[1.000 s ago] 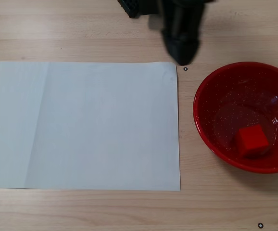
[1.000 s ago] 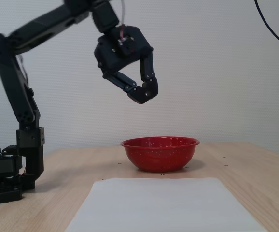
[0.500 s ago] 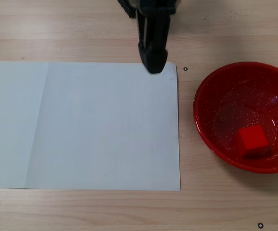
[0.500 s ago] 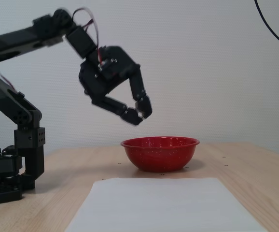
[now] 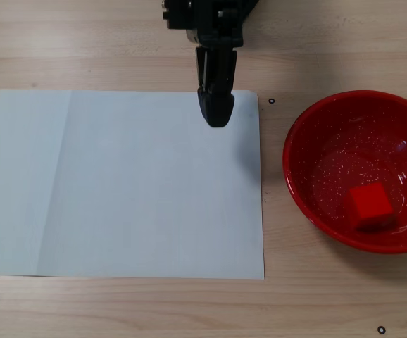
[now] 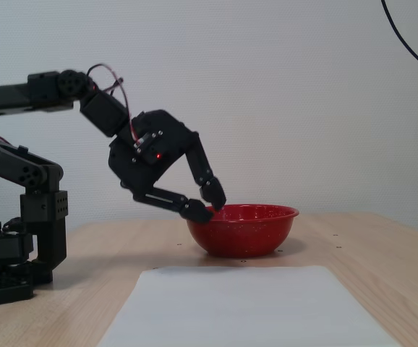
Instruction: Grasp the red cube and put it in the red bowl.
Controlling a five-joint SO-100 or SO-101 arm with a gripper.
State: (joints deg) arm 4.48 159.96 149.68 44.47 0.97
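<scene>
Fixed views show you the red cube (image 5: pixel 370 204) resting inside the red bowl (image 5: pixel 309 120); your gripper (image 6: pixel 207 204) hangs empty, jaws apparently nearly closed.

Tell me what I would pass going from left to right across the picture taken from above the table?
In that fixed view from above: the white sheet of paper, then the black gripper hanging over the sheet's top right corner, then the red bowl, and inside it the red cube.
</scene>
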